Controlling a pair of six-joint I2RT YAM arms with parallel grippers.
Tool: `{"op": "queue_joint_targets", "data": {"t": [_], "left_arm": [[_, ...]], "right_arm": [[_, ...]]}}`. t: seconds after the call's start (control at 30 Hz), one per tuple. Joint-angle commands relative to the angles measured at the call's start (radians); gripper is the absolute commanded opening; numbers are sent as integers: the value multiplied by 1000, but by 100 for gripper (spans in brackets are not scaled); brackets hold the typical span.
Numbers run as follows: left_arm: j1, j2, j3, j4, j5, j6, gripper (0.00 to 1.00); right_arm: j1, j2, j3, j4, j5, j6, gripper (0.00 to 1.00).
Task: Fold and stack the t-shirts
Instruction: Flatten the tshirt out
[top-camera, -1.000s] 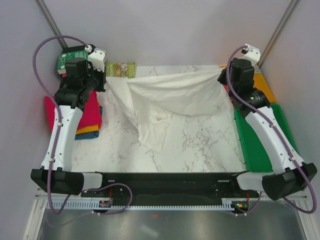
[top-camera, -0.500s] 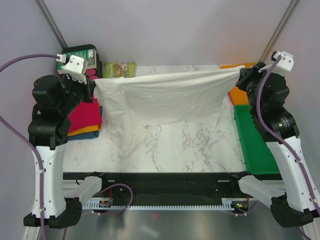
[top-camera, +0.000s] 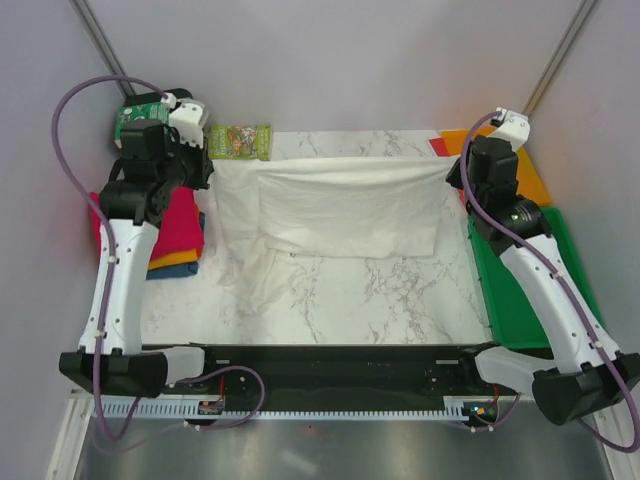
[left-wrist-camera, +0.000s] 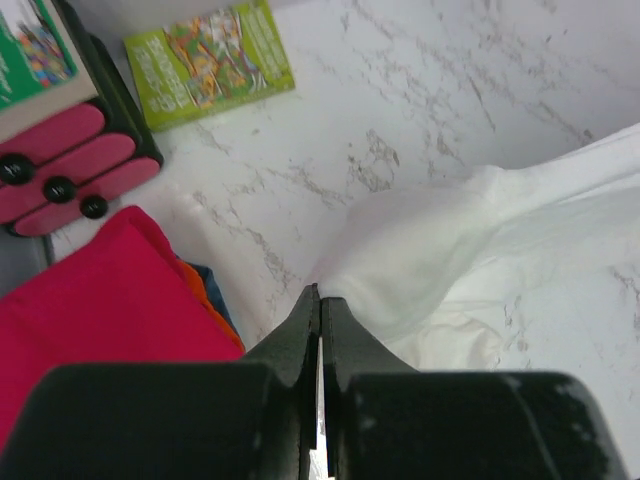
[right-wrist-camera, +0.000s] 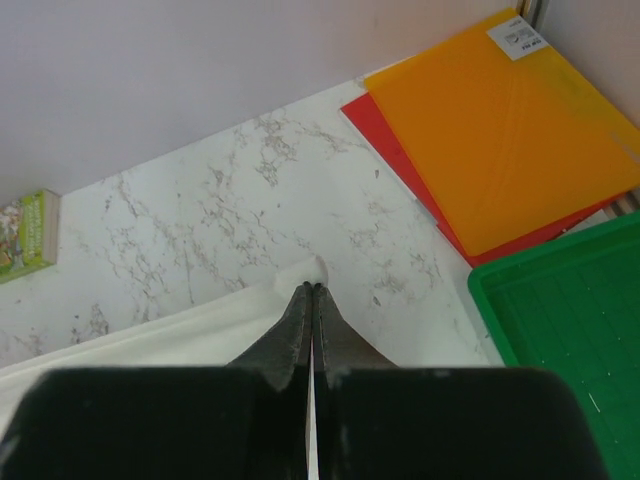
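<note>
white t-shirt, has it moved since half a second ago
Yes. The white t-shirt has moved lower; its right corner is still held in the right pincer.

Four t-shirts are in view. One white t-shirt (top-camera: 340, 205) is spread out. Three folded ones form a single pile at the left of the frame: one magenta-pink t-shirt (top-camera: 185, 225), one orange t-shirt (top-camera: 175, 259) and one blue t-shirt (top-camera: 175, 271).

There is one marble worktop (top-camera: 380, 290) and two arms, each with one pincer: the left pincer (left-wrist-camera: 318, 297) and the right pincer (right-wrist-camera: 312, 292).

At the right of the frame are one green tray (right-wrist-camera: 570, 320), one orange sheet (right-wrist-camera: 510, 130) and one red sheet (right-wrist-camera: 365, 110) under it.

At the upper left are two green books (left-wrist-camera: 210, 60) and one black cabinet with three pink drawers (left-wrist-camera: 60, 165).
</note>
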Motion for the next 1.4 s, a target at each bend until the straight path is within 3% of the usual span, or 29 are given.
{"op": "queue_joint_targets", "data": {"t": [0.0,0.37,0.6,0.73,0.93,1.07,1.3,1.37], "left_arm": [[9,-199,131,51,51,-41,2],[18,-495,159,-70,102,-78,2],[18,-462,44,-38,101,-43,2],[18,-367,-85,74,105,8,2],[18,-43,-162,278,61,57,2],[20,205,-52,376,-5,77,2],[17,610,266,359,-42,66,2],[14,659,342,333,-50,65,15]], "right_arm": [[-5,-130,94,40,6,-32,0],[4,-308,244,-106,11,-68,0],[4,-230,210,-92,39,-50,0],[6,-102,145,-27,49,-33,0],[-11,166,88,138,71,-22,0],[-25,369,167,210,83,-24,0],[-40,681,370,224,80,-39,0],[-42,724,423,214,82,-45,3]]}}
